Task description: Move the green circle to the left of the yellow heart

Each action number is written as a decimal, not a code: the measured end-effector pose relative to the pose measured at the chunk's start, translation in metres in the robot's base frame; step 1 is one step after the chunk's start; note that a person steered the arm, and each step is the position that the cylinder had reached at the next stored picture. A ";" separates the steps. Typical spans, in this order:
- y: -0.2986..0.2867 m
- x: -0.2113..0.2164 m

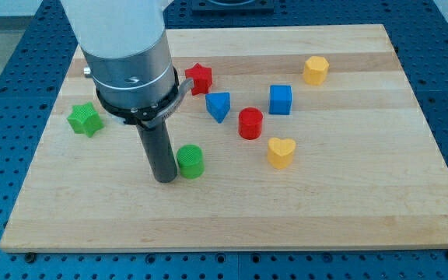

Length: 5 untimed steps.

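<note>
The green circle (190, 161) is a short green cylinder on the wooden board (348, 210), left of centre. The yellow heart (281, 152) lies to its right, with a wide gap between them. My tip (165, 178) rests on the board right against the green circle's left side. The arm's grey and white body rises above it toward the view's top left.
A red cylinder (250, 123) sits just up-left of the yellow heart. A blue triangular block (218, 106), a blue cube (281, 99) and a red star (199, 78) lie further up. A yellow hexagon (315, 69) is at upper right. A green star (85, 119) is at far left.
</note>
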State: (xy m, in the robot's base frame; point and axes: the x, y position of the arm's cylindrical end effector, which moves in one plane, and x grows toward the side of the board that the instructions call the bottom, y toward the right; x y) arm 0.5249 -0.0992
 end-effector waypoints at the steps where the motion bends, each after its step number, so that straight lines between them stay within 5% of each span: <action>1: 0.000 0.000; 5: 0.049 -0.011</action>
